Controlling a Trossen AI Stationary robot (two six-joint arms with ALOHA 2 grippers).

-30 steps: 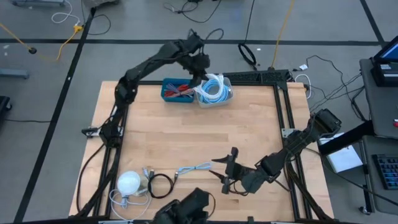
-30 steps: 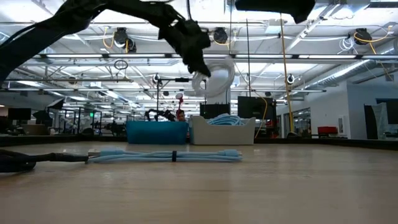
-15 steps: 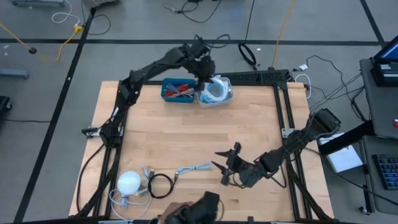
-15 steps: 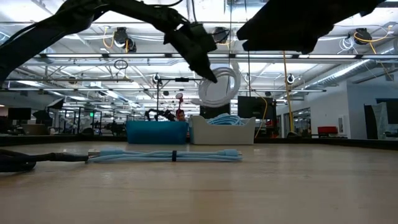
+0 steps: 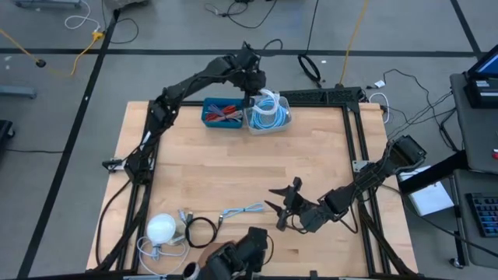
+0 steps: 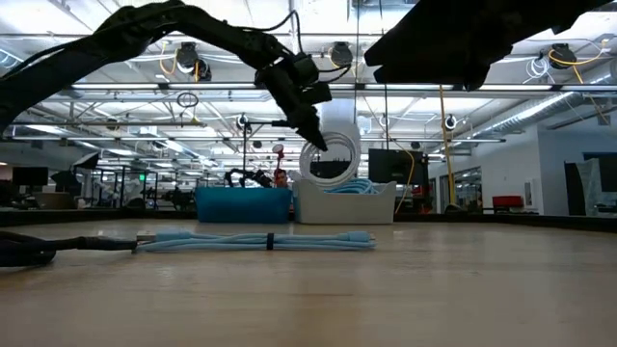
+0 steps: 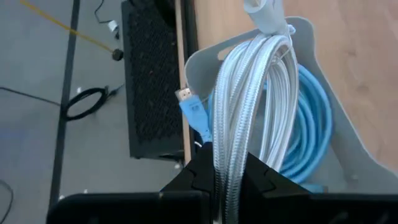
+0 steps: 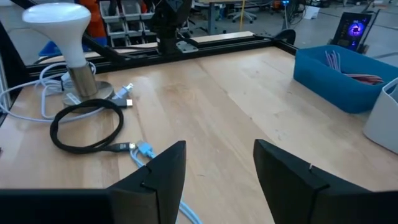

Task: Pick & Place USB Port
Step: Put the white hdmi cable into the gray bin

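Pale wooden tabletop (image 5: 233, 171) fills your overhead view: your left gripper (image 5: 250, 95) holds the coiled white braided USB cable (image 5: 267, 103) above the white open-topped bin (image 5: 268, 122) at the far edge, beside the blue tray (image 5: 222, 113). Your right gripper (image 5: 282, 211) waits near the light-blue cable (image 5: 241, 211). At table height, the coil (image 6: 329, 154) hangs lower than a second ago, nearly at the bin's (image 6: 345, 202) rim. Your left wrist view shows fingers clamped on the coil (image 7: 249, 118) over blue cables. Your right wrist view shows jaws apart, empty. Placing is underway, I judge; next, lower and release.
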